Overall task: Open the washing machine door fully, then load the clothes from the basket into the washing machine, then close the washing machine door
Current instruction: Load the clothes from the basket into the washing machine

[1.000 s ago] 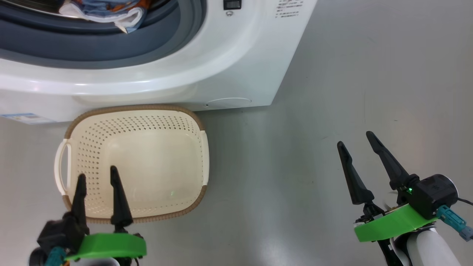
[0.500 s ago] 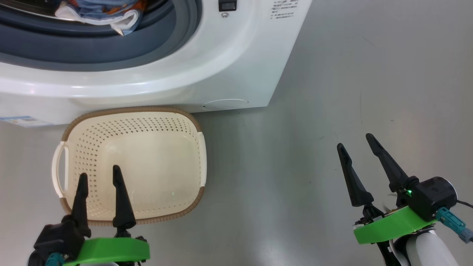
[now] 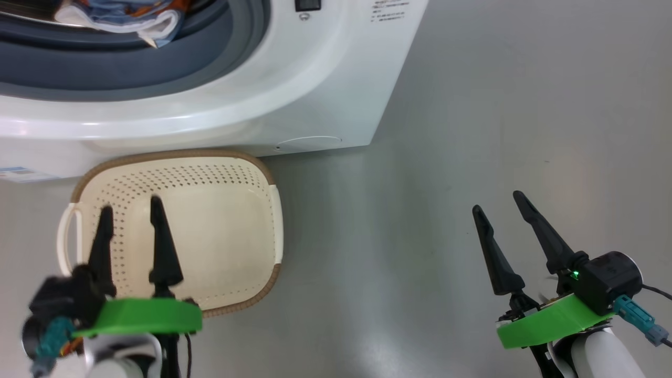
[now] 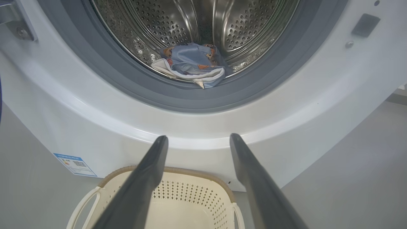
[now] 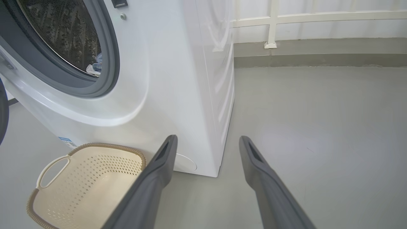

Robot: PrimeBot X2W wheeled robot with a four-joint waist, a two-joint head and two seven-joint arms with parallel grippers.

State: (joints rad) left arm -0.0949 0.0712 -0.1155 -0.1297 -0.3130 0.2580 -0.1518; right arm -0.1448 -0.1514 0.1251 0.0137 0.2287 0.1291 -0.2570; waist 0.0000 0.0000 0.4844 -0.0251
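Head view shows both grippers with their long dark fingers spread wide and holding nothing. The left gripper (image 3: 130,203) hovers above the small cream-white perforated plastic basket with a brown woven-look rim (image 3: 173,154), which has nothing in it, and the right gripper (image 3: 497,201) hangs over the grey floor (image 3: 472,105), well apart from the big white boxy washing machine (image 3: 315,79). The light blue, bear-printed clothes (image 4: 194,63) lie bunched at the bottom of the steel perforated drum (image 4: 241,25), close behind the grey rubber seal (image 4: 127,86). The bundle's long axis runs across the opening from side to side, and a whitish lining corner points down and forward at the seal, touching it or nearly so. Loading looks done, so closing is probably the step in hand. A metal hinge (image 4: 14,19) sits at the upper left of the opening in the left wrist view, and a dark curved edge at the left border of the right wrist view is probably the glossy black round washing machine door (image 5: 2,111), swung open. To do it well, the left arm should likely reach outward past the door's free edge, press flat on its outer face and follow the arc about the hinge until the latch catches, staying clear of the basket. It should first check that the lining corner is not on the seal, or the door may trap it.
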